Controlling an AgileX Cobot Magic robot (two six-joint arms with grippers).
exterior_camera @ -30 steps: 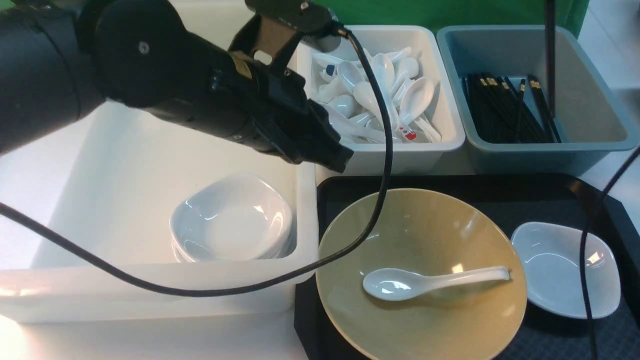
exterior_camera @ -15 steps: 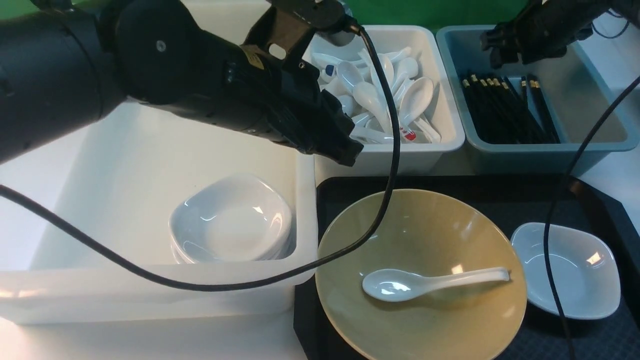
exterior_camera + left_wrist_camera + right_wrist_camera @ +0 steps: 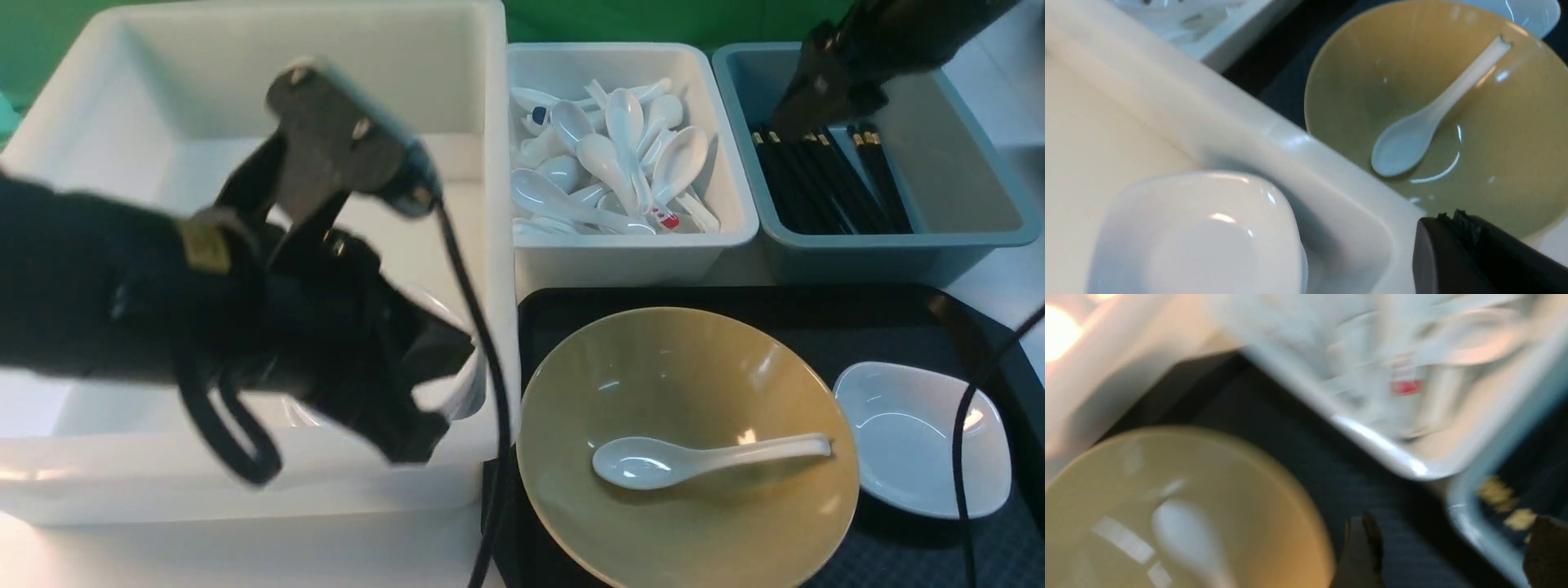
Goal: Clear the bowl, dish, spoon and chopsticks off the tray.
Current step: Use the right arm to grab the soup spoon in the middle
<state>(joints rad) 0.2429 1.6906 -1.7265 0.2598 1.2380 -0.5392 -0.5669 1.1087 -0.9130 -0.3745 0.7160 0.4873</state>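
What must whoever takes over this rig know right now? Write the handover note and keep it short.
Left gripper: shut, empty, over the big white tub, near its stacked dishes.
Right gripper: open, empty, above the grey-blue tub.
Done: chopsticks lie in the grey-blue tub, none on the tray.
Left: the bowl sits on the tray with the spoon lying inside it; the dish sits on the tray to the bowl's right. All three are yet to be cleared.
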